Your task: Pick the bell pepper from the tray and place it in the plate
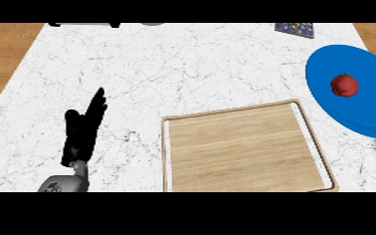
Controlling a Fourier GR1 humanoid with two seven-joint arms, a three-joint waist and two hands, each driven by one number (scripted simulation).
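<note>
A red bell pepper lies on the blue plate at the right edge of the head view. The wooden tray sits in the lower middle with nothing on it. My left hand shows at the lower left, fingers straight and pointing up, well left of the tray and touching nothing. My right hand does not show anywhere.
The white marble counter spreads across the view, with wooden floor past its left and right edges. A dark patterned object lies at the far right back edge. A grey object peeks in at the far left back edge.
</note>
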